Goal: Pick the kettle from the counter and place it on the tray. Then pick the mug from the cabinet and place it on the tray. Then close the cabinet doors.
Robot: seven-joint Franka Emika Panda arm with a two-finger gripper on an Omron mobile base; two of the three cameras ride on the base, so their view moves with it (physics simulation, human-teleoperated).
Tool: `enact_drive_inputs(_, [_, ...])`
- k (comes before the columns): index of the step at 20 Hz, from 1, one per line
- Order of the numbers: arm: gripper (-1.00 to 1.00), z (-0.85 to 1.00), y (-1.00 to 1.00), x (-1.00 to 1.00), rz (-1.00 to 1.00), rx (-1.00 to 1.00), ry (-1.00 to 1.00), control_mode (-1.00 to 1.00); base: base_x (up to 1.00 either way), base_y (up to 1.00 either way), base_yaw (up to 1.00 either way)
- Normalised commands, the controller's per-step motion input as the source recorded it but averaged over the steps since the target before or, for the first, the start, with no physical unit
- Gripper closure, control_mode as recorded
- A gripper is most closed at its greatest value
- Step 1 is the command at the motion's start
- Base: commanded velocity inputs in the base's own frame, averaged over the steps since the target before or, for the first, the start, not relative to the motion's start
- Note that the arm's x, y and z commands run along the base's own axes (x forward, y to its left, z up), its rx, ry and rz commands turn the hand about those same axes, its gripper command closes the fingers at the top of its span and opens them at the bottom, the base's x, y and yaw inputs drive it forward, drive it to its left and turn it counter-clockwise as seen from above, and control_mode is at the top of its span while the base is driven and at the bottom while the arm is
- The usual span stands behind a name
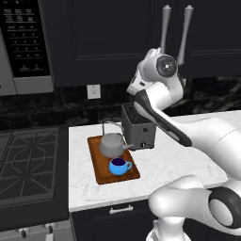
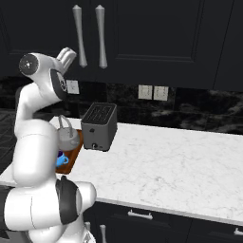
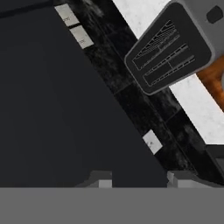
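Blue mug (image 1: pixel 120 165) with purple inside sits on wooden tray (image 1: pixel 100 173) beside grey kettle (image 1: pixel 113 145); cabinet doors (image 2: pixel 57 28) shut; pincer state unclear

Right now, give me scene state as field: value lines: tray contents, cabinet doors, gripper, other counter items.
tray: on counter, left of toaster
kettle: on tray, far end
mug: on tray, near end, in front of kettle
cabinet doors: both look shut, bar handles side by side
gripper: raised by the doors, nothing between fingertips; open or shut unclear
wall outlets: on backsplash
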Motion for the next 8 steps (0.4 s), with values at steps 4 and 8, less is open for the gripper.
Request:
enact_drive_inputs(4, [-1.00, -0.25, -0.30, 0.52, 0.18, 0.06, 0.00, -1.00, 0.00, 0.00, 0.00])
enact_drive_inputs(8, [-1.00, -0.29, -0.22, 0.33, 0.15, 0.04, 0.00, -1.00, 0.00, 0.00, 0.00])
